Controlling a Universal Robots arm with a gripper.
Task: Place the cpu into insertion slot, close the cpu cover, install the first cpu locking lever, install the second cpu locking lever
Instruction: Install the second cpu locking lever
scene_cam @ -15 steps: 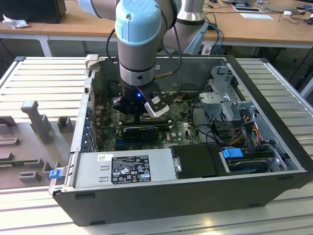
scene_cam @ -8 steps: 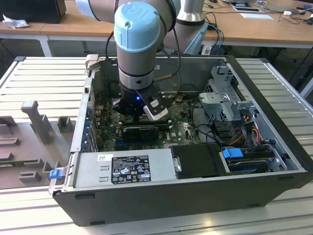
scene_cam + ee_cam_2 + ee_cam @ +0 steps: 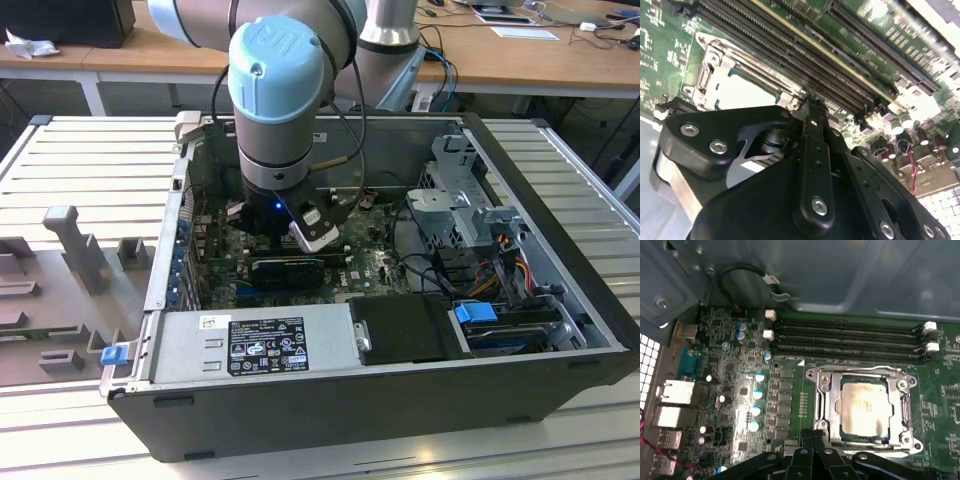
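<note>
The cpu lies flat in its socket on the green motherboard, its pale metal top showing through the window of the cpu cover. The cover's silver frame lies down over the chip. In the second wrist view the cpu and the cover sit just beyond my fingertips. My gripper is at the socket's near edge, its black fingers pressed together, and I cannot tell whether anything thin is between them. In the exterior view the arm reaches down into the open computer case.
Several black memory slots run alongside the socket. Capacitors and rear ports stand on its other side. A black graphics card, the power supply, a drive cage and loose cables crowd the case.
</note>
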